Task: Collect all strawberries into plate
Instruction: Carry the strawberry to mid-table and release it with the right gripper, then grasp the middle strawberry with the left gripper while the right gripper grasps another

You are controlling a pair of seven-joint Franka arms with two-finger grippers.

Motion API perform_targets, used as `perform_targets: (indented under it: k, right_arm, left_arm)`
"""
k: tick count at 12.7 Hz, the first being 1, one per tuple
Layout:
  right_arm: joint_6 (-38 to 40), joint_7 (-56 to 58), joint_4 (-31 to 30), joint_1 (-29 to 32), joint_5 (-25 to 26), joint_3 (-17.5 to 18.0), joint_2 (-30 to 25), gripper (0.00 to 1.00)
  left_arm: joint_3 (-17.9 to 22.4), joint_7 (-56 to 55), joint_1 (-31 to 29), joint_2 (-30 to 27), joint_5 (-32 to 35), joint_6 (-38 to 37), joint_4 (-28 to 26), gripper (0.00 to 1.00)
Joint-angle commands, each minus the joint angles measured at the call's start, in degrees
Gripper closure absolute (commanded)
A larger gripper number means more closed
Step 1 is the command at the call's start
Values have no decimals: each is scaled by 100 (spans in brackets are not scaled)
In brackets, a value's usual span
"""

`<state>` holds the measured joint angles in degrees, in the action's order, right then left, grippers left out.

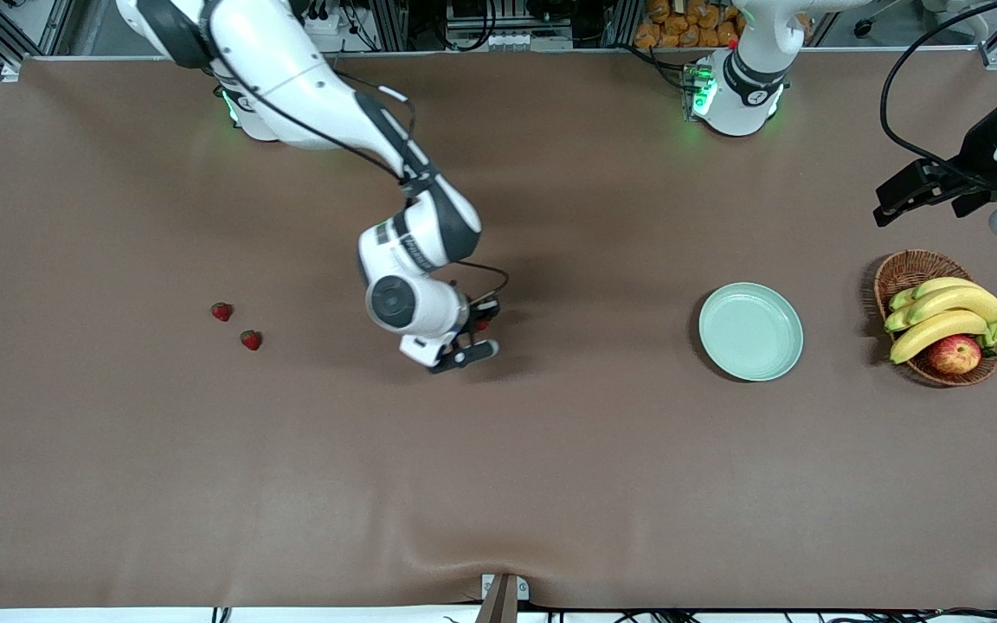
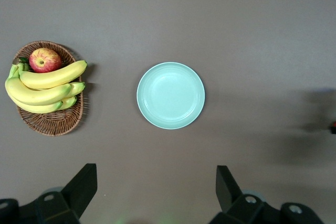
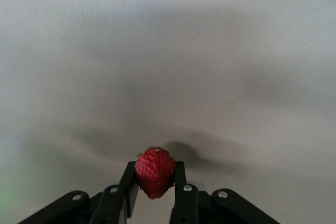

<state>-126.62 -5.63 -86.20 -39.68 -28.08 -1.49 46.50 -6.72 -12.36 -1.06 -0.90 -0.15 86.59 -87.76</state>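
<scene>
The right gripper (image 3: 155, 192) pinches a strawberry (image 3: 155, 172) between its jaws over bare table. The left gripper (image 2: 156, 184) waits, jaws spread, above the plate (image 2: 170, 95).

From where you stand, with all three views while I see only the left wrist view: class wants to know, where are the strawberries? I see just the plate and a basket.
Observer: One strawberry is clamped in the right gripper, over bare table toward the right arm's end from the plate.
Operator: And the others?
Observer: Two strawberries lie on the table toward the right arm's end.
Operator: My own gripper?
Observer: The left gripper hangs open above the basket, waiting.
</scene>
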Motion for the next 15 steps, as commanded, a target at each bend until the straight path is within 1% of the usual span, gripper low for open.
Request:
perform_targets:
  k: [1, 2, 3, 4, 5, 6, 8, 10, 11, 13, 15]
  right_arm:
    - [23, -105, 51, -75, -48, -71, 43, 68]
    - [23, -105, 51, -75, -39, -71, 43, 48]
    - [14, -96, 51, -58, -39, -80, 43, 34]
    - [14, -96, 60, -32, -30, -88, 26, 23]
    - [23, -87, 69, 21, -30, -97, -35, 18]
    - [75, -61, 77, 74, -30, -167, -132, 14]
    - [233, -34, 34, 336, 57, -264, -473, 13]
    - [951, -69, 25, 827, 398, -264, -851, 13]
    - [1251, -78, 7, 1100, 548, -273, -1001, 13]
    - [1551, -70, -106, 1723, 873, -299, -1256, 0]
    - [1579, 0, -404, 2295, 1312, -299, -1433, 0]
  left_arm:
    - [-5, 155, -18, 29, -81, 42, 39, 0]
    - [-5, 155, -17, 29, -81, 42, 39, 0]
    - [-5, 155, -17, 29, -90, 42, 31, 0]
    - [-14, 155, -17, 38, -90, 51, 39, 0]
    - [-14, 155, -9, 38, -90, 51, 31, 0]
    - [-14, 146, 0, 46, -90, 51, 39, 0]
    - [-40, 103, 18, 55, -108, 51, 39, 0]
    - [-67, 41, 61, 125, -116, 51, 57, 0]
    - [-84, -11, 166, 160, -116, 51, 39, 0]
    - [-128, -413, 482, 371, -116, 60, 48, 0]
    - [-242, -1142, 947, 686, -99, 357, 57, 0]
